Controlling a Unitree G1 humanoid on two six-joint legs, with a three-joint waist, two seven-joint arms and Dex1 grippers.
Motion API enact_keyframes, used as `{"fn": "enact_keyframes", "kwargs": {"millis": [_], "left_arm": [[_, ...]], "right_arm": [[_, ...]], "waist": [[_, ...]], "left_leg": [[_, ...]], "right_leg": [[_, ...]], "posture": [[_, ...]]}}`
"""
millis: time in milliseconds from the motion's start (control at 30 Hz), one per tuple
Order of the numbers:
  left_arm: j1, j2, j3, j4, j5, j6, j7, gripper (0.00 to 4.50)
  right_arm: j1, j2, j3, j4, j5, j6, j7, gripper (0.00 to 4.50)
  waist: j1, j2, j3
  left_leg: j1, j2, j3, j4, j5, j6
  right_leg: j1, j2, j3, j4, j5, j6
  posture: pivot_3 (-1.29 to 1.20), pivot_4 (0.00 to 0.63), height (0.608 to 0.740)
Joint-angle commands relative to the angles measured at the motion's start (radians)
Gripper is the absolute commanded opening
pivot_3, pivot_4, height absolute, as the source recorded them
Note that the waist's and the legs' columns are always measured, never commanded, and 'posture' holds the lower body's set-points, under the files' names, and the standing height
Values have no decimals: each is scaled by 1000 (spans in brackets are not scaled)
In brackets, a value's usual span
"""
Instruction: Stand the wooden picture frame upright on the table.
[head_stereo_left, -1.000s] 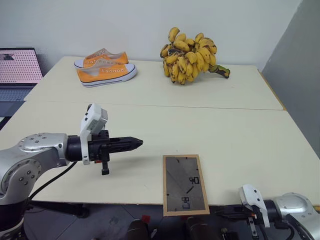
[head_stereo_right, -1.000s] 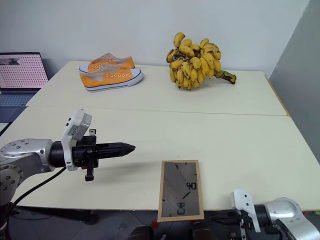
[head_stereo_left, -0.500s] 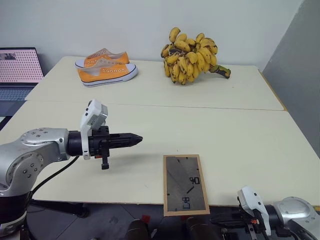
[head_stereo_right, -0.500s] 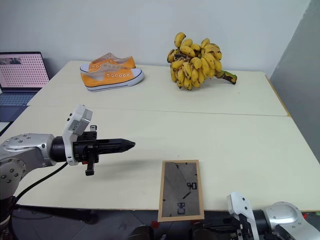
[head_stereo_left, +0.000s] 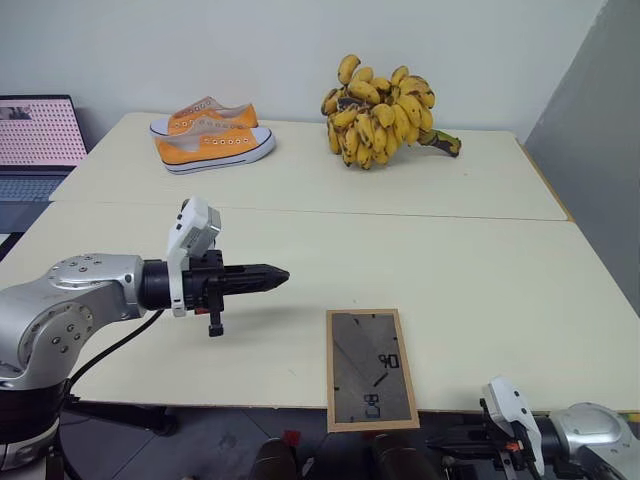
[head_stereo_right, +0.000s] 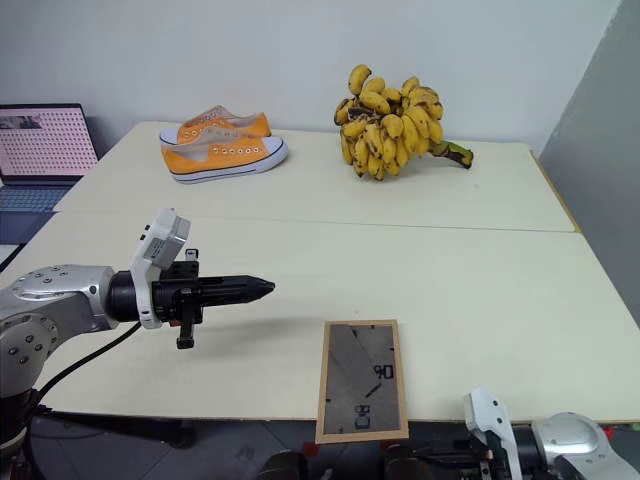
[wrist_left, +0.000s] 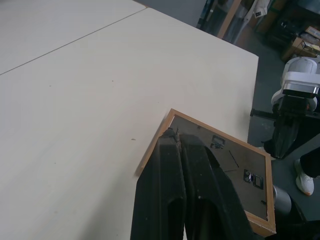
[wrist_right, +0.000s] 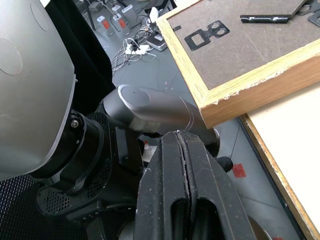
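Wooden picture frame (head_stereo_left: 371, 368) flat; overhanging table (head_stereo_left: 480, 260) edge

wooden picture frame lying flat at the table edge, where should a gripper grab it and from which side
Probably the near short edge of the wooden picture frame, approached from the robot's side below the table edge. The frame lies flat, back up, and that end overhangs the edge, so jaws could close above and below it.

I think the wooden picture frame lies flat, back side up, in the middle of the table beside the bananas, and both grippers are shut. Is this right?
Not quite: the place is wrong. The wooden picture frame lies flat, back side up, at the near edge of the table, its end overhanging, far from the bananas; the left eye view shows this. Left gripper and right gripper are indeed shut.
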Motion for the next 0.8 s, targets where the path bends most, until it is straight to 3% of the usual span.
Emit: {"fn": "enact_keyframes", "kwargs": {"millis": [33,600,800], "left_arm": [[-14,6,28,-23,-13,-3,6,8],[-28,-4,24,-12,-9,-14,19,8],[-38,-15,18,-4,-3,-16,24,8]], "right_arm": [[-25,16,23,-14,-8,-7,-5,0],[-250,122,83,93,-49,41,-87,0],[-232,115,64,94,-47,15,-77,0]], "waist": [[0,0,0],[-3,0,0],[0,0,0]], "left_leg": [[0,0,0,0,0,0],[0,0,0,0,0,0],[0,0,0,0,0,0]], "right_leg": [[0,0,0,0,0,0],[0,0,0,0,0,0],[0,0,0,0,0,0]], "posture": [[0,150,740],[0,150,740],[0,150,740]]}}
